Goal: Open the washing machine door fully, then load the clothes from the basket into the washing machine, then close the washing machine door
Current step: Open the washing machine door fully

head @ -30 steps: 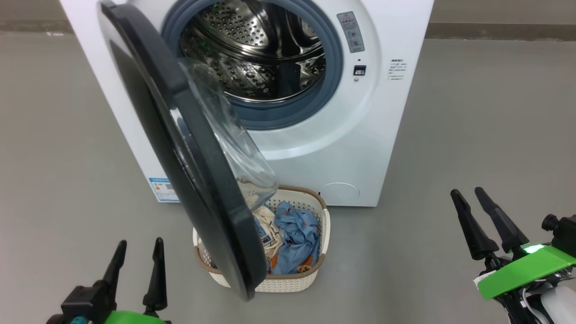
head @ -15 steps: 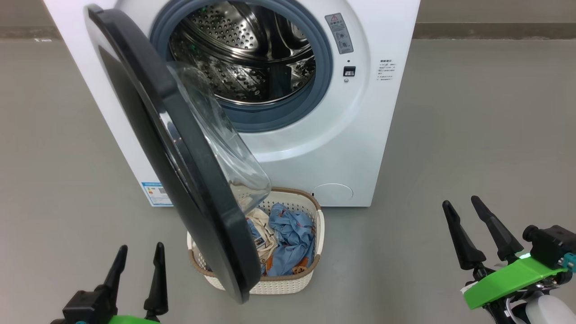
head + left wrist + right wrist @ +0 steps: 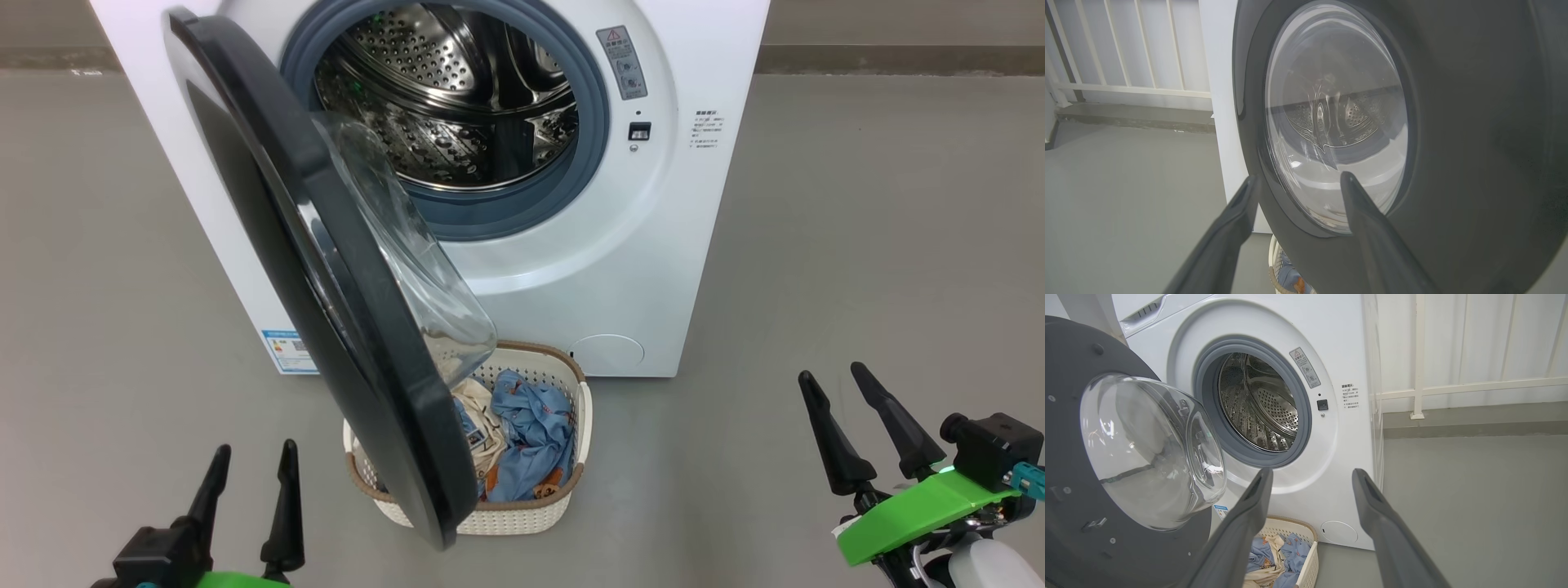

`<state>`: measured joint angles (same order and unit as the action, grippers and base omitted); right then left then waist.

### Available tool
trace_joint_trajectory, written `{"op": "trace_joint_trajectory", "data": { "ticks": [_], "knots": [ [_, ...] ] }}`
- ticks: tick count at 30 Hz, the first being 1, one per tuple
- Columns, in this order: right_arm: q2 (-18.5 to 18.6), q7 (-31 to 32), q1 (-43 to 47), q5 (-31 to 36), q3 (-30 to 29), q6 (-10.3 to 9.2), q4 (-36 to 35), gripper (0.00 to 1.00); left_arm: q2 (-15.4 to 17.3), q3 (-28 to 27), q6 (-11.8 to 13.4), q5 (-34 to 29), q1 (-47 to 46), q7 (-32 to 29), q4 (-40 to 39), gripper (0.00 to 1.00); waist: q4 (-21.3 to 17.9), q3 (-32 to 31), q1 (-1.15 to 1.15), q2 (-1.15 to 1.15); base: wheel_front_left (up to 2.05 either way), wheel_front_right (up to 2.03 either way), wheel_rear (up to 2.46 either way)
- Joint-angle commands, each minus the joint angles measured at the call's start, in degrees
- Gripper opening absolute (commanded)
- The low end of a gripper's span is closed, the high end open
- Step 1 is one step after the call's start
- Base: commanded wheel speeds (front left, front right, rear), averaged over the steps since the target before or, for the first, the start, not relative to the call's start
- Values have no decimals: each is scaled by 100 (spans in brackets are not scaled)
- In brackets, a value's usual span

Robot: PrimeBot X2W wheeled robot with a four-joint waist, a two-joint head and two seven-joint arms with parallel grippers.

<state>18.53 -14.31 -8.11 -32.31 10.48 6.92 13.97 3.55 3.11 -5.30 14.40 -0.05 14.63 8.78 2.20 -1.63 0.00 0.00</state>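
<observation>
door: washing machine door [image 3: 326, 269] stood swung out over basket [image 3: 522, 516]
clothes [image 3: 526, 441]: lay in basket
left gripper [image 3: 255, 447]: fingers apart, empty
right gripper [image 3: 831, 372]: fingers apart, empty

Shows washing machine door [image 3: 351, 327] half open, just ahead-right of left gripper [image 3: 255, 447]; basket [image 3: 522, 516] of clothes [image 3: 526, 441] beneath, well left of right gripper [image 3: 830, 371]; both spread, empty.

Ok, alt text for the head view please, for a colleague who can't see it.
The washing machine door stands open, edge-on to the camera, hiding the left part of the basket of clothes on the floor before the white washing machine, whose steel drum looks empty. The left gripper and right gripper hover open at the lower corners, holding nothing.
</observation>
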Motion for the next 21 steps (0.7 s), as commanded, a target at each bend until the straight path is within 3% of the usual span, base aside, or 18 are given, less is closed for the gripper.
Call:
{"op": "trace_joint_trajectory", "data": {
  "ticks": [1,13,14,15,16,17,18,21],
  "knots": [
    [68,-68,-37,42,104,57,-99,100,46,-208,0,-65,-248,37,-126,100,-3,-1,0,0,0,0,0],
    [34,-69,-54,88,73,57,-44,100,47,-232,-19,-70,-292,37,-132,100,7,18,0,0,0,0,0],
    [29,-69,-51,93,70,57,-41,100,49,-232,-22,-66,-299,37,-134,85,7,24,0,0,0,0,0],
    [24,-69,-51,97,68,57,-36,100,50,-232,-26,-60,-308,37,-136,44,8,30,0,0,0,0,0],
    [24,-69,-51,97,68,57,-36,100,50,-232,-26,-60,-308,37,-136,44,8,30,0,0,0,0,0],
    [19,-69,-53,99,67,57,-34,100,50,-230,-29,-55,-319,37,-140,17,9,38,0,0,0,0,0],
    [16,-69,-56,103,67,57,-30,100,50,-229,-31,-49,-333,37,-149,0,9,44,0,0,0,0,0],
    [5,-69,-70,110,65,57,-28,100,47,-232,-32,-34,-383,37,-196,0,7,64,0,0,0,0,0]
  ]
}}
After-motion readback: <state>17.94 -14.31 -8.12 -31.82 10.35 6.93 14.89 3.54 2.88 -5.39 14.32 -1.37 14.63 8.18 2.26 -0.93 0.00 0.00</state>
